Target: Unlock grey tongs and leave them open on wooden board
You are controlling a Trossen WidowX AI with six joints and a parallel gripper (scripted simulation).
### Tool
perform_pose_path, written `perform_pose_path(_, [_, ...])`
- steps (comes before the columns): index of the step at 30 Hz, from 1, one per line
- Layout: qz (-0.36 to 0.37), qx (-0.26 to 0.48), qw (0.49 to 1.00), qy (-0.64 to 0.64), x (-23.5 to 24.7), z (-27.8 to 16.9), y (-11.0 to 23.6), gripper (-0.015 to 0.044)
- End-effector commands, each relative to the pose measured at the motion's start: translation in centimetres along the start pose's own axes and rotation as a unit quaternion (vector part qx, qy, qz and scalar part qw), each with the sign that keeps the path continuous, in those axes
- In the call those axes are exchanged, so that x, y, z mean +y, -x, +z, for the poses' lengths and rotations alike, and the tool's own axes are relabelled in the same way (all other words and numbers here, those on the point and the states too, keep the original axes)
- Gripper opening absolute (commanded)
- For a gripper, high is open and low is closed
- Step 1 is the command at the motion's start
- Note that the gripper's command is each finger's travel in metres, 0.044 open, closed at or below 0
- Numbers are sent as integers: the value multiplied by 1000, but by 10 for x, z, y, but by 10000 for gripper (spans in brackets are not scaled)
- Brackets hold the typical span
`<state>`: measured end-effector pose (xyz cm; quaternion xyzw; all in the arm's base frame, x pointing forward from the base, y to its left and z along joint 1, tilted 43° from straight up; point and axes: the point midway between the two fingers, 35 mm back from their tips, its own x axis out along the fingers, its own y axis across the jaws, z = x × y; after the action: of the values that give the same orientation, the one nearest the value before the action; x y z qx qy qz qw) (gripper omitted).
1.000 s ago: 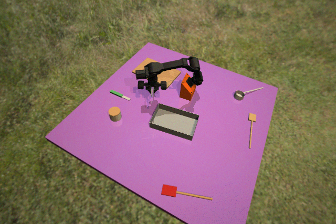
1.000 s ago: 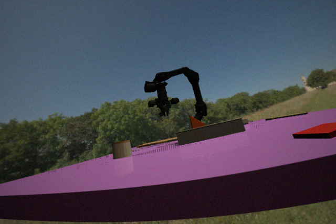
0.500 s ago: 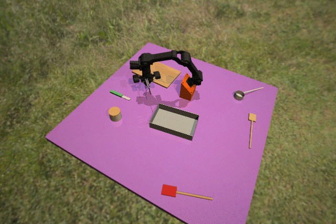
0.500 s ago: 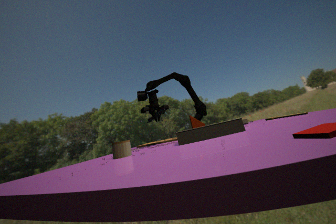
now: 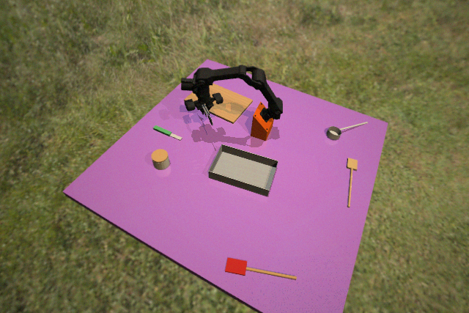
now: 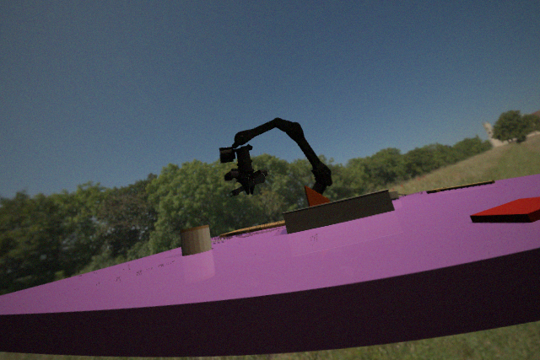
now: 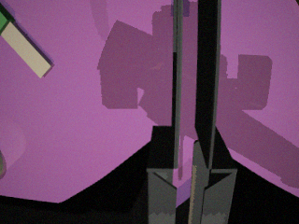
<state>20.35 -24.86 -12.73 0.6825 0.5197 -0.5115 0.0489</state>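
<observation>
My gripper is shut on the grey tongs. It holds them in the air with the tips pointing down. In the wrist view the two arms run close together and nearly parallel. The tongs hang over the purple table just off the front left edge of the wooden board. The grey roasting tin stands empty, nearer the camera and to the right of the gripper.
The arm's orange base stands right of the board. A green-handled knife lies to the left and a wooden cylinder front left. A small pot, a wooden spatula and a red spatula lie farther off.
</observation>
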Motion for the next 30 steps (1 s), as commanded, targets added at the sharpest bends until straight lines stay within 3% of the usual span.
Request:
perform_pose_path(1, [11,-6,1000,27,-7,29,9,-150])
perform_pose_path(30, [1,-10,963,268,-124,199,5,-150])
